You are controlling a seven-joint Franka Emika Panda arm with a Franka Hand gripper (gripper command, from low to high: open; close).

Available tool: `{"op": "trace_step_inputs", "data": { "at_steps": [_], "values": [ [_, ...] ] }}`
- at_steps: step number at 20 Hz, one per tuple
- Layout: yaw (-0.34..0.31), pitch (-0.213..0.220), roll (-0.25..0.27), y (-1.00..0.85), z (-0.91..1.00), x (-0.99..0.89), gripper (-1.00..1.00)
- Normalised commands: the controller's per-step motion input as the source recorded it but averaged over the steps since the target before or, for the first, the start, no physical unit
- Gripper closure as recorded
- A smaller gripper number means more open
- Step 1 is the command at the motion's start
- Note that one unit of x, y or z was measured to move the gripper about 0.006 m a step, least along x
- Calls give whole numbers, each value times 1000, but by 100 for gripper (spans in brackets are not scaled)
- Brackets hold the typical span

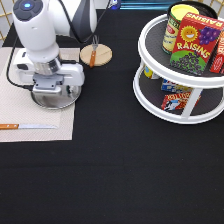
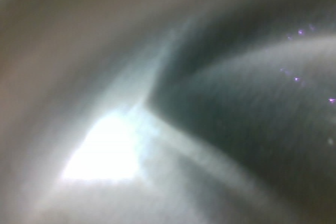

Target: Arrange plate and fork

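Note:
The silver plate lies on the beige placemat at the exterior view's left. My gripper is straight over it, low down, wide open, and my hand hides most of the plate. The wrist view is filled by the plate's shiny metal surface from very close. The fork, with a brown-orange handle, lies on the round wooden coaster above and to the right of the plate, apart from my gripper.
A knife with a wooden handle lies on the placemat's lower part. A white two-tier turntable at the right holds a raisins box, a can and other groceries. The tabletop is black cloth.

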Motion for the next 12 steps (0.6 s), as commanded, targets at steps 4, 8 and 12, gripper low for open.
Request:
{"op": "trace_step_inputs", "data": {
  "at_steps": [4,8,12],
  "values": [
    [0,71,85,-1000,-37,214,-100],
    [0,65,85,-1000,-76,133,-100],
    [0,61,92,-1000,-118,26,-100]
  ]
}}
